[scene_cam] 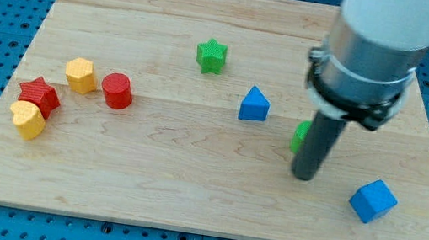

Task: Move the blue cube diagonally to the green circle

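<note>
The blue cube (373,201) sits on the wooden board at the view's lower right. The green circle (301,136) is up and to the left of it, mostly hidden behind my rod. My tip (302,176) is moving fast just over the board just below the green circle and to the left of the blue cube, apart from the cube.
A blue triangle-shaped block (254,105) and a green star (211,56) lie near the middle. At the view's left are a red cylinder (117,91), a yellow block (80,75), a red star (39,96) and another yellow block (27,119). The board's edge (206,231) runs along the bottom.
</note>
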You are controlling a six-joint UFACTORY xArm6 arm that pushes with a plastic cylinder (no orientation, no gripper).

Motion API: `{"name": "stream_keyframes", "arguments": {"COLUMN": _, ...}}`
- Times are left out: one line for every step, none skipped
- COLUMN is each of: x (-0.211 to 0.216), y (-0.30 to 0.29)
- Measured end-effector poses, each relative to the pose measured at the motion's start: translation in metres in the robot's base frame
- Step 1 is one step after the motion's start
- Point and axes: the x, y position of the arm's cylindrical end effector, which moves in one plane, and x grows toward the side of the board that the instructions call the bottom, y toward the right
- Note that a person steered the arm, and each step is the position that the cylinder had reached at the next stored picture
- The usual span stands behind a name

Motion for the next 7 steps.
{"name": "stream_keyframes", "arguments": {"x": -0.019, "y": -0.056}}
{"name": "stream_keyframes", "arguments": {"x": -0.04, "y": -0.059}}
{"name": "stream_keyframes", "arguments": {"x": -0.054, "y": -0.062}}
{"name": "stream_keyframes", "arguments": {"x": -0.074, "y": -0.139}}
{"name": "stream_keyframes", "arguments": {"x": -0.094, "y": -0.169}}
{"name": "stream_keyframes", "arguments": {"x": -0.127, "y": -0.202}}
{"name": "stream_keyframes", "arguments": {"x": -0.137, "y": -0.2}}
